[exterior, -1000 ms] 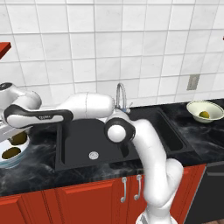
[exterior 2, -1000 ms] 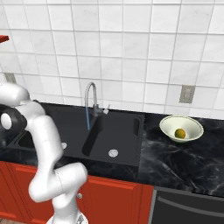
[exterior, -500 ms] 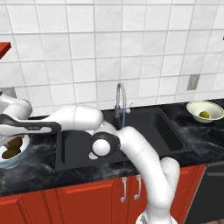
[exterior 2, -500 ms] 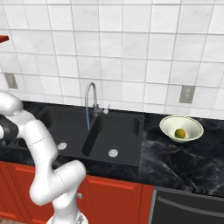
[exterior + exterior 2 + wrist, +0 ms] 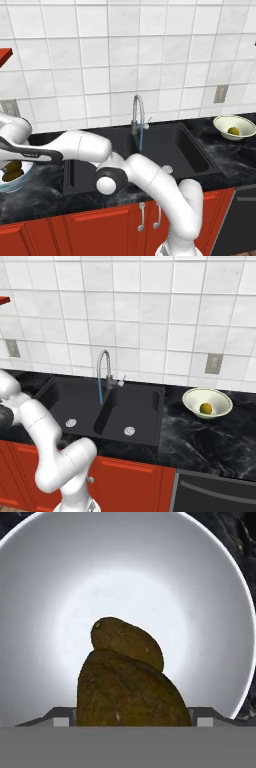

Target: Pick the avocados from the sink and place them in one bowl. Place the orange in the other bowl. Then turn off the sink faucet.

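Your claw (image 5: pixel 9 167) hangs over the blue bowl (image 5: pixel 220 612) at the frame's left edge, apparently gripping one avocado (image 5: pixel 132 694) just above the other (image 5: pixel 127 641), so a release drops it inside.

You can see the gripper's fingertips in the hand view, one on each side of the near avocado (image 5: pixel 132 689), which covers the far avocado's (image 5: pixel 127 641) lower part. The pale bowl (image 5: pixel 15 184) is cut by the left base view's left edge, arm (image 5: pixel 35 152) overlapping it.
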{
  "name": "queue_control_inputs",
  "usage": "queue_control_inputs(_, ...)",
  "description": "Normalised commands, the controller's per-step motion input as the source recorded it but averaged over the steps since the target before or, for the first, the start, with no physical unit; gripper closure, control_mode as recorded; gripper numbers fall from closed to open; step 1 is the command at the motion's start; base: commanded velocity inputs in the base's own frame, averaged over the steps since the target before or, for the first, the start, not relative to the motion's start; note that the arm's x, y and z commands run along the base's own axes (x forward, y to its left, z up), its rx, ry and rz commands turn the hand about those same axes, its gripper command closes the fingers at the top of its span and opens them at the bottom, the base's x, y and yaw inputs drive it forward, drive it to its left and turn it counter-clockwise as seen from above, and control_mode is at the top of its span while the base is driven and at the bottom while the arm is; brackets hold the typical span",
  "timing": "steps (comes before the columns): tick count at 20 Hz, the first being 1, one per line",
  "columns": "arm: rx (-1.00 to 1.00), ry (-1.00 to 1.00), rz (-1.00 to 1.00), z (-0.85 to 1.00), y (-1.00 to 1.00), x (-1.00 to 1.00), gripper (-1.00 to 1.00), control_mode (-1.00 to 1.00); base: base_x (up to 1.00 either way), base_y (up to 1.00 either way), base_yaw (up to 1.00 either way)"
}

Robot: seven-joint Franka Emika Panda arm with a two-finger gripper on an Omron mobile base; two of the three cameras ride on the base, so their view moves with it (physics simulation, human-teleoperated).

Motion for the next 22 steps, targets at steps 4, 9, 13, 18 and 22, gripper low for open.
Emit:
queue_control_inputs(4,0.00,0.01,0.13,0.03,0.05,0.41,-1.00,-1.00,0.00,0.00,0.00)
queue_control_inputs(9,0.00,0.00,0.15,0.12,0.00,0.30,-1.00,-1.00,0.00,0.00,0.00)
queue_control_inputs(13,0.00,-0.08,0.16,0.32,0.00,0.05,-1.00,-1.00,0.00,0.00,0.00)
queue_control_inputs(18,-0.02,-0.07,0.13,0.45,0.00,0.00,-1.00,-1.00,0.00,0.00,0.00)
queue_control_inputs(22,-0.02,-0.05,0.12,0.58,0.00,0.00,-1.00,-1.00,0.00,0.00,0.00)
